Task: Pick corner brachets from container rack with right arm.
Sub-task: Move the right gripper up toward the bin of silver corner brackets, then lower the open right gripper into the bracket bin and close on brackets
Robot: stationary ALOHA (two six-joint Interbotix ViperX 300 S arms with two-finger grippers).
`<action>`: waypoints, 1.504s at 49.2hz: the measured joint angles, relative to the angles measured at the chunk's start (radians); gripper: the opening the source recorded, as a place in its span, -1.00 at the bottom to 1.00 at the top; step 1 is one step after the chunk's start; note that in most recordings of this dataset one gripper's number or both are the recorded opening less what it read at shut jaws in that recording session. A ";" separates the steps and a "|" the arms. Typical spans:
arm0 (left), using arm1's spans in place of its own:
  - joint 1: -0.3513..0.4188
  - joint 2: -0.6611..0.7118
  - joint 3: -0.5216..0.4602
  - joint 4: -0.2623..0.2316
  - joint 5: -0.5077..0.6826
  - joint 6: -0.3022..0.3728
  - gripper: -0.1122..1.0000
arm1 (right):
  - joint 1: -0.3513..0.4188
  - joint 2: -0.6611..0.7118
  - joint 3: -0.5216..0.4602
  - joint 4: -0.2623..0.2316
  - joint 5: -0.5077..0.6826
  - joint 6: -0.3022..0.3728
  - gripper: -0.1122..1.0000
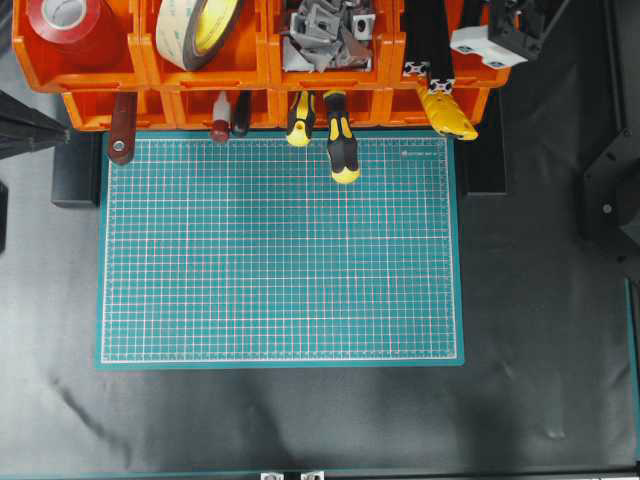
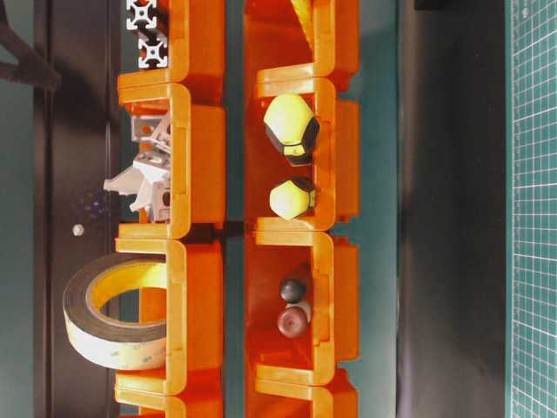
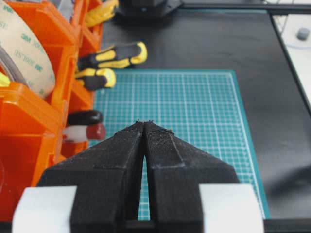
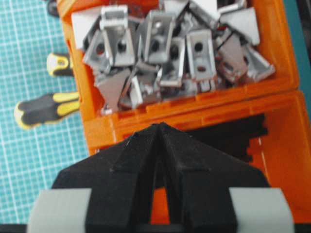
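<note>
A green cutting mat [image 1: 280,250] with a white grid lay flat on the dark tabletop [image 1: 540,330]. Two yellow-and-black screwdriver handles [image 1: 341,150] jutted over the mat's far edge, with a red-handled tool [image 1: 220,130] and a brown-handled one [image 1: 122,130] further left. A red tape roll [image 1: 75,25] and a wide roll of beige tape [image 1: 200,30] sat higher up. Black slotted aluminium bars [image 1: 430,40] lay at the right.

- overhead view chops off the far side of the container rack [image 1: 250,70], so the red tape roll [image 1: 75,28] only half shows
- screwdrivers [image 1: 340,140]: just the handles poke out, shafts hidden in the lower bins
- corner brachets [image 4: 170,53] are piled up, the lower ones buried
- right arm [image 1: 500,35] mostly out of frame up top
</note>
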 measured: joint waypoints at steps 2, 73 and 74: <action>0.000 0.000 0.000 0.000 0.000 0.000 -0.80 | 0.000 0.005 0.000 -0.002 -0.011 0.000 -0.49; 0.002 -0.002 0.000 0.002 0.002 0.000 -0.80 | -0.003 0.252 -0.049 0.044 -0.123 -0.006 0.74; 0.002 -0.003 0.000 0.002 0.000 0.000 -0.80 | -0.003 0.252 -0.049 0.044 -0.121 -0.006 0.73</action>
